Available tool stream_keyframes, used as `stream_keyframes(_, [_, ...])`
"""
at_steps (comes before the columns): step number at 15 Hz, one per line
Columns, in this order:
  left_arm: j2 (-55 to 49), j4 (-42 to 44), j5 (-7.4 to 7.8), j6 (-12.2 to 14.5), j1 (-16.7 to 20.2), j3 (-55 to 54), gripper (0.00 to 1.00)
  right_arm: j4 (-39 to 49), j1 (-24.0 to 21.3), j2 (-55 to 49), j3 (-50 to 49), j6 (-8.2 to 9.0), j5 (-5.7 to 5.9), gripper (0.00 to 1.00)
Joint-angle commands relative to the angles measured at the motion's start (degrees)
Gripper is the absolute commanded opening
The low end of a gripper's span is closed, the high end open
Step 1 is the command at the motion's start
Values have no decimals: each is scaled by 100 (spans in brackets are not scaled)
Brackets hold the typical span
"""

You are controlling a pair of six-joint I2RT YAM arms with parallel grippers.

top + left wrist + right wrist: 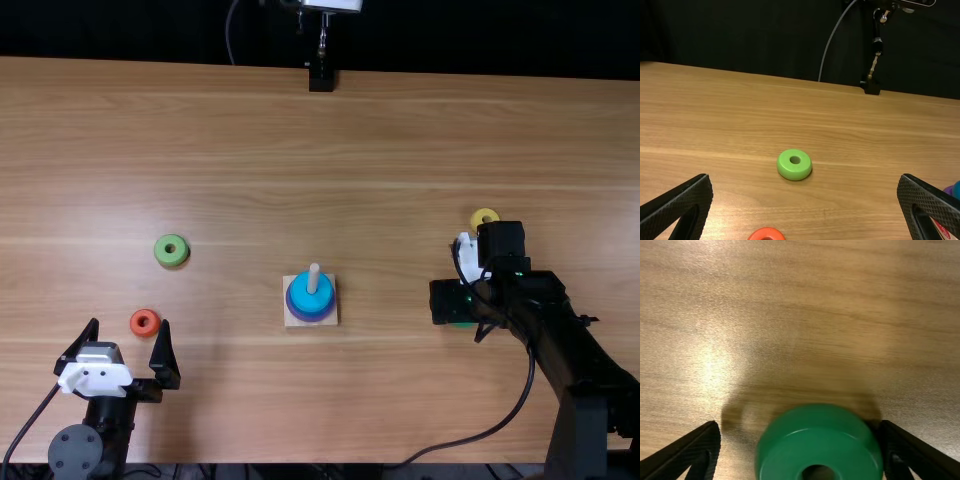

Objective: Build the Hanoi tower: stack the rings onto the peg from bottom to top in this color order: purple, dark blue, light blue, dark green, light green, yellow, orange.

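From my station I see the peg [313, 279] on its square base [292, 320] on the worktop [380, 150]; the light blue ring [304, 290] sits around it, with the purple ring [310, 318] lower; I cannot tell if dark blue is between these 2. To the right of the peg, my right claw [457, 303] is open at the dark green ring [820, 440], which lies between its 2 fingers, nearer to 1 of them; the yellow ring [484, 216] is also right of the peg, but farther from me. To the left of the peg, my left claw [129, 324] is wide open near the orange ring [144, 322]; the light green ring [171, 251] lies left of the peg and farther out.
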Motion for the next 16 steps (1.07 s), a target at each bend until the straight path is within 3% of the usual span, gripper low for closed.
stream_keyframes(1, [-69, -10, 89, 45, 39, -185, 100, -19, -34, 114, 109, -21, -275, 61])
stream_keyframes(3, [-69, -10, 89, 45, 39, -185, 100, -30, -34, 114, 135, -31, -275, 58])
stream_keyframes(8, [-69, -10, 89, 45, 39, -185, 100, -40, -34, 97, 153, -42, -275, 1])
stream_keyframes(11, [-69, -10, 89, 45, 39, -185, 100, -62, -25, 97, 337, -42, -286, 0])
stream_keyframes(12, [-69, -10, 89, 45, 39, -185, 100, -146, -25, 97, 451, -31, -380, 0])
stream_keyframes(16, [-69, -10, 89, 45, 39, -185, 100, -1369, 19, 79, 1304, -31, -433, 0])
